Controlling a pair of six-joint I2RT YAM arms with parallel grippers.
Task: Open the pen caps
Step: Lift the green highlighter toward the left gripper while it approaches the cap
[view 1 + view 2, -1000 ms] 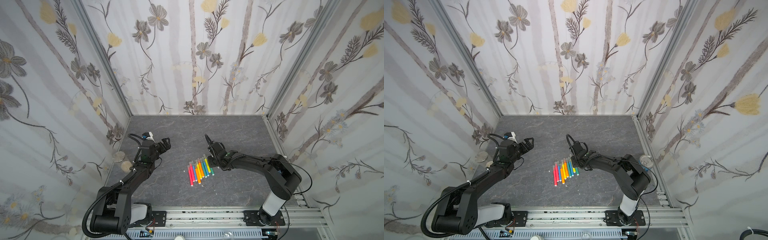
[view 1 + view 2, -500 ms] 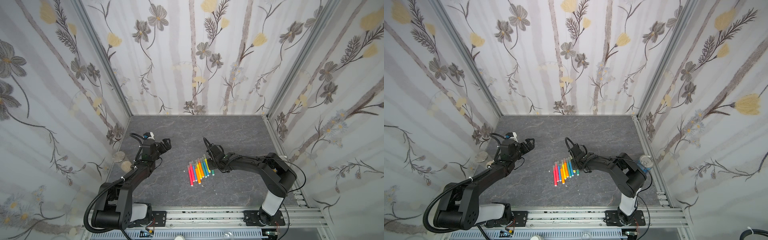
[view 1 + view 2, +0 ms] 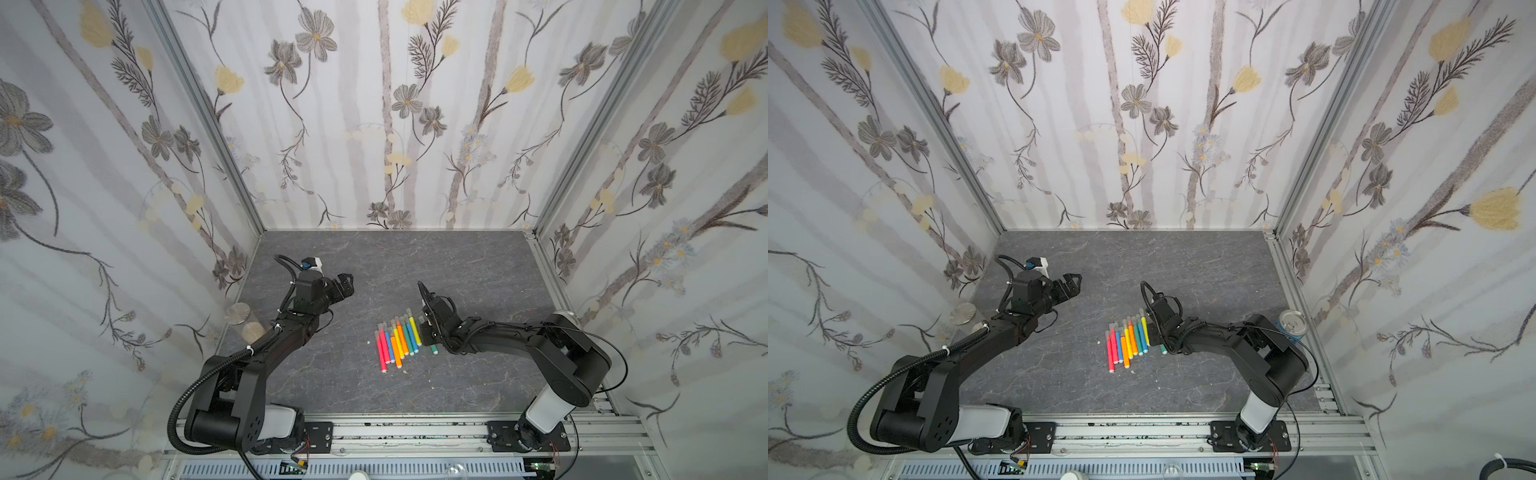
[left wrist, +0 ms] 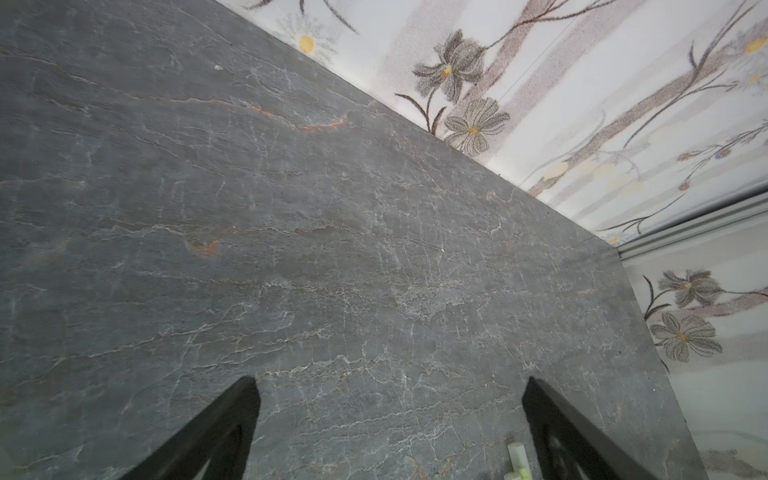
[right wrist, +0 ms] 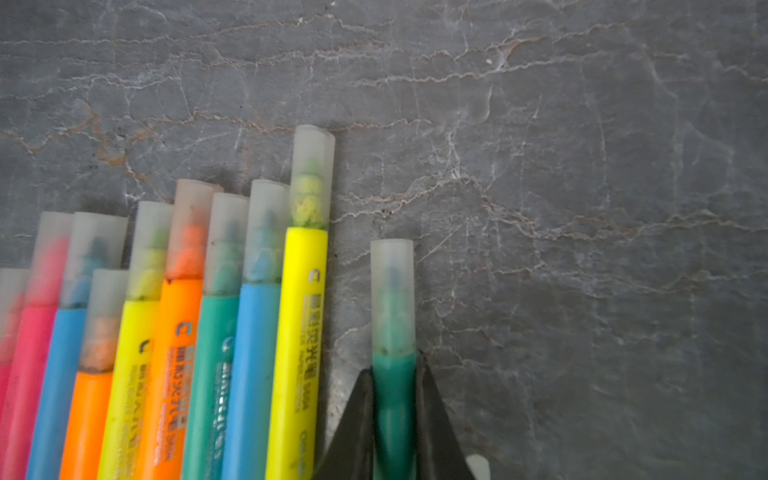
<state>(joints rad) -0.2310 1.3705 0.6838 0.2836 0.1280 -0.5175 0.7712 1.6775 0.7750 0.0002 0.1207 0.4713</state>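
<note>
Several capped pens lie side by side on the grey slate floor in both top views. One teal pen lies a little apart from the row, and my right gripper is shut on its barrel, low on the floor. Its translucent pen cap sticks out past the fingertips, still on. The other pen caps are on too. My left gripper hovers open and empty, well left of the pens. A pale pen end shows by its finger.
A blue can stands near the right wall behind my right arm. A round clear jar stands against the left wall beside my left arm. Flowered walls close in three sides, and a metal rail runs along the front.
My right gripper has closed on the teal pen at the right end of the row and shifted slightly. The left arm has hardly moved and stays open.
</note>
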